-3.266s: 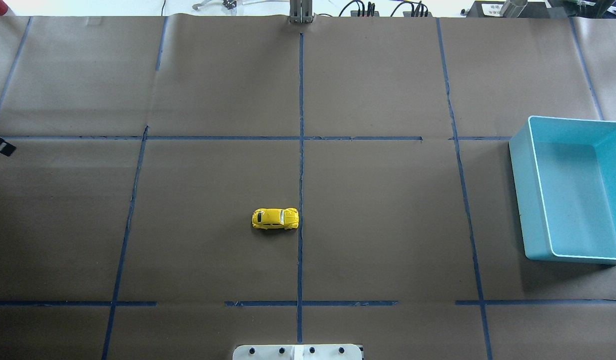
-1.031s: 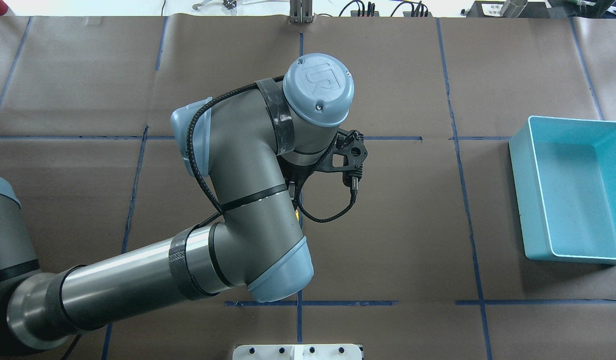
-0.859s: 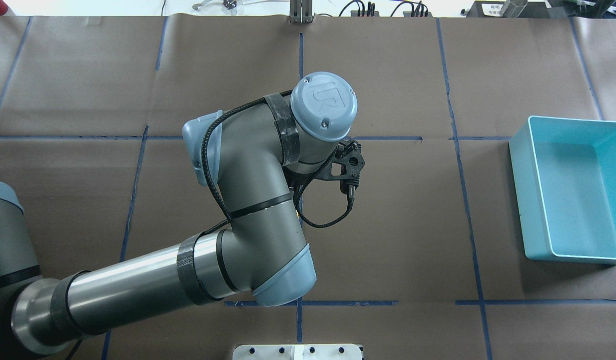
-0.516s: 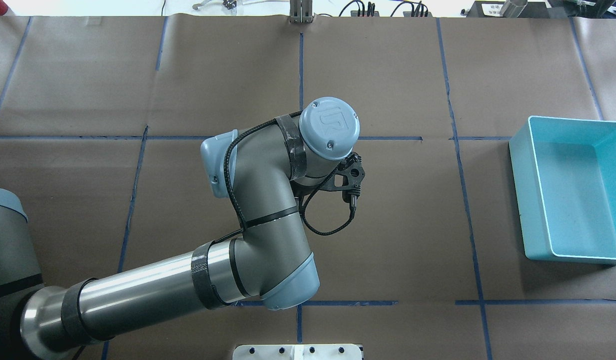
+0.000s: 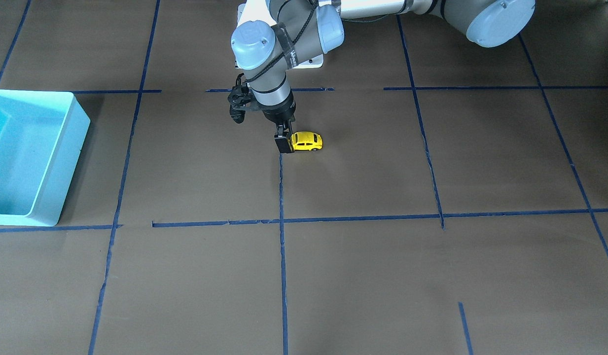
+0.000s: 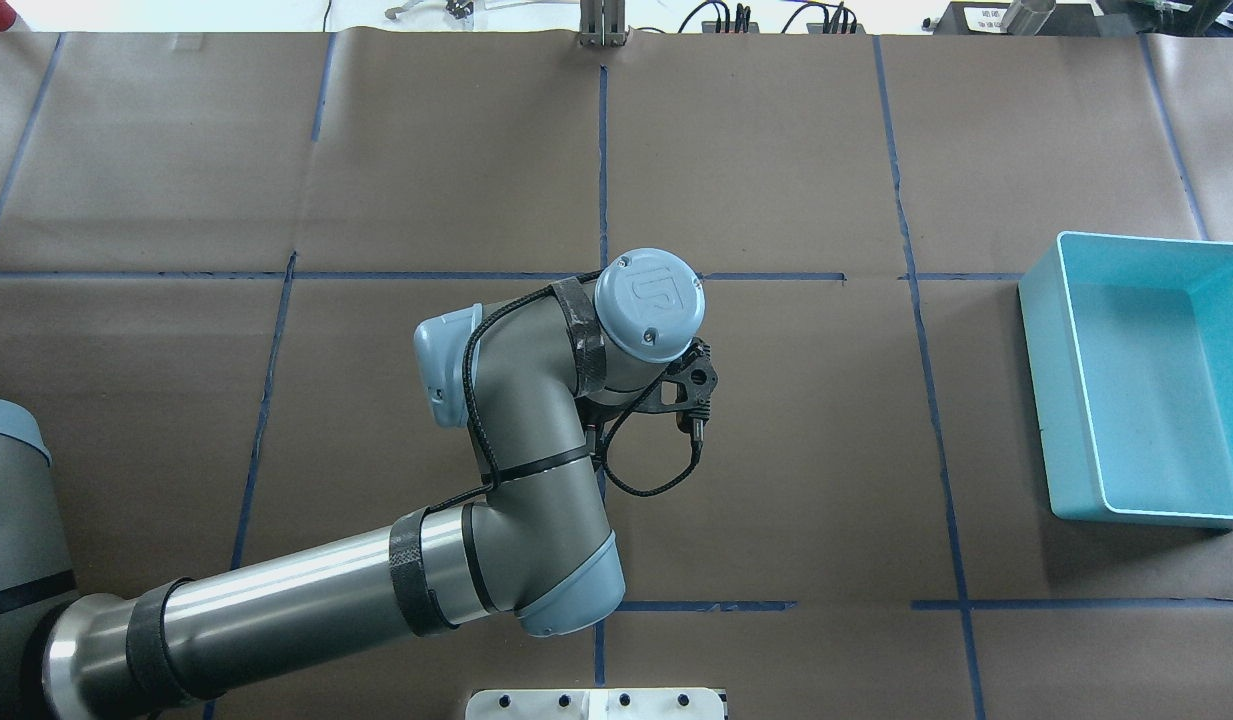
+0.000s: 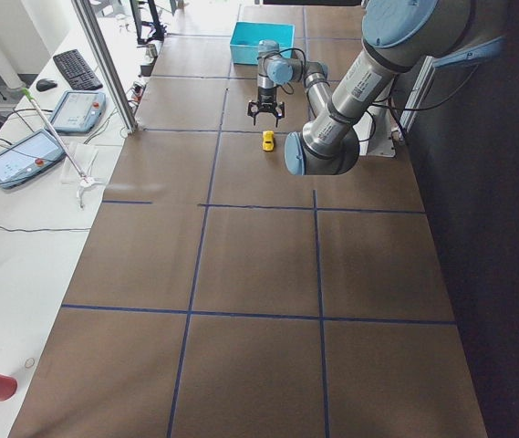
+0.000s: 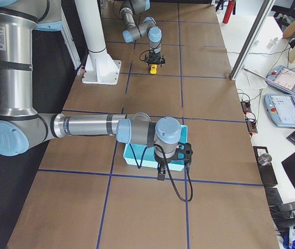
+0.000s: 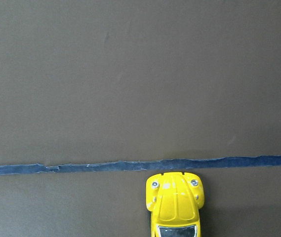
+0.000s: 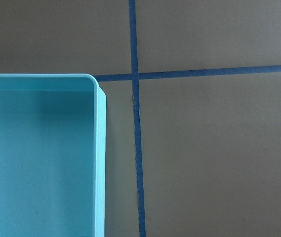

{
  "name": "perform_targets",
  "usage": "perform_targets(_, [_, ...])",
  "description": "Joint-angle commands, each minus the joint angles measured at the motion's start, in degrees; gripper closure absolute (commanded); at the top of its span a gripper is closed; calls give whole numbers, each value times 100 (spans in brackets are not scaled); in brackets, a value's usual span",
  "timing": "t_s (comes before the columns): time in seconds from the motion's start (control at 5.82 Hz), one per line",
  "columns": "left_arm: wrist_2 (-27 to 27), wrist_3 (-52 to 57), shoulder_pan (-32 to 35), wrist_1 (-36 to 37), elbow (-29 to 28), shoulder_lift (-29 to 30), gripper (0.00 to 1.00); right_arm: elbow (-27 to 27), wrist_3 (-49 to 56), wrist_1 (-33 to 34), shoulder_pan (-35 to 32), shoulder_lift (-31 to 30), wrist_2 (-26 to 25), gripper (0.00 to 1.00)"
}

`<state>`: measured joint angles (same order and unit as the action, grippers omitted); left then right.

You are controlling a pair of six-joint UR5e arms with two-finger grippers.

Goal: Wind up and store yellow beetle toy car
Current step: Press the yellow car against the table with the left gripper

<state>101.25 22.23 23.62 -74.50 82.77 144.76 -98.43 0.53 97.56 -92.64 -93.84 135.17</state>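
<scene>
yellow beetle toy car (image 5: 306, 141) sits on its wheels on the brown paper surface (image 5: 382, 162), about mid-table, on the robot's-left side of the centre blue tape line (image 9: 105, 166). In the left wrist view the hood points at that line, nose right at the tape edge, and only the front half of the car is in shot. left gripper (image 7: 266, 119) points straight down over the car, fingers spread apart and nothing between them. Both side views show it above the car, not touching. In the front-facing view one dark finger (image 5: 283, 143) hangs just beside the car's tape-side end. In the overhead view the car is hidden under the left arm's wrist and forearm. light blue bin (image 6: 1058, 400) is at the right edge of the overhead view, well apart from the car. right gripper (image 8: 168, 160) hangs over the bin's near corner, seen only from the right-side camera and mostly tucked under its wrist, so I can't tell whether its fingers are apart or together. The right wrist view shows just the bin corner and a tape crossing beside it.
</scene>
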Motion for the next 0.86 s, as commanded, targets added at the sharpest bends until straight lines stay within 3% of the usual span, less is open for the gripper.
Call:
perform_targets(0.0, [8,-43,-68,-195,-15,-140,0,17,0,-1,9,-2,0,0])
perform_targets(0.69, [-27,-43,-112,-477,-76,-273,0,35,-17,-1,9,-20,0,0])
